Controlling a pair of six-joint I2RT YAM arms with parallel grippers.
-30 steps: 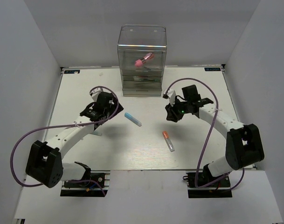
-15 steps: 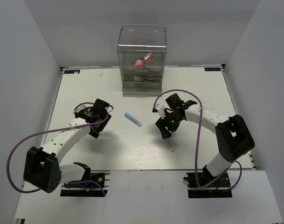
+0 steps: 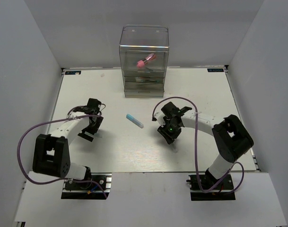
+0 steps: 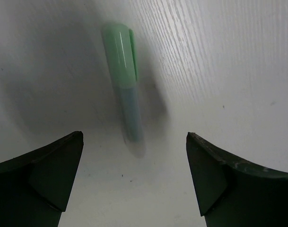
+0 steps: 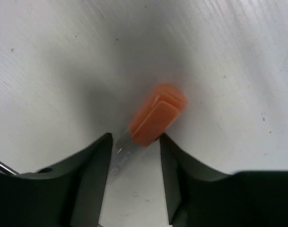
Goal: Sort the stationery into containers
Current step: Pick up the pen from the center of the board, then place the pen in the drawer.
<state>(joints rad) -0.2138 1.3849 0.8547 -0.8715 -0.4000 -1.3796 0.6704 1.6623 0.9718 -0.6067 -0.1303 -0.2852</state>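
The orange-tipped clear pen (image 5: 155,118) lies on the white table, and my right gripper (image 5: 135,136) is down over it with its jaws partly open around the clear barrel just behind the orange cap. From above, that gripper (image 3: 170,134) covers the pen. The mint-green bar (image 4: 121,80) lies flat just ahead of my open left gripper (image 4: 134,137), its near end level with the fingertips and untouched. In the top view the left gripper (image 3: 90,128) is at centre-left. The blue-capped white marker (image 3: 135,120) lies between the arms. The clear container (image 3: 144,45) holds the pink-red tube (image 3: 145,60).
The container stands at the far middle of the table, with clear drawers (image 3: 144,84) in its lower part holding thin dark pens. Purple cables loop beside both arms. White walls enclose the table on the left, right and back.
Both arms have drawn back toward the near side and lowered. The right gripper came down over the orange-tipped pen and is closing on it. The left gripper moved left to the mint-green bar.
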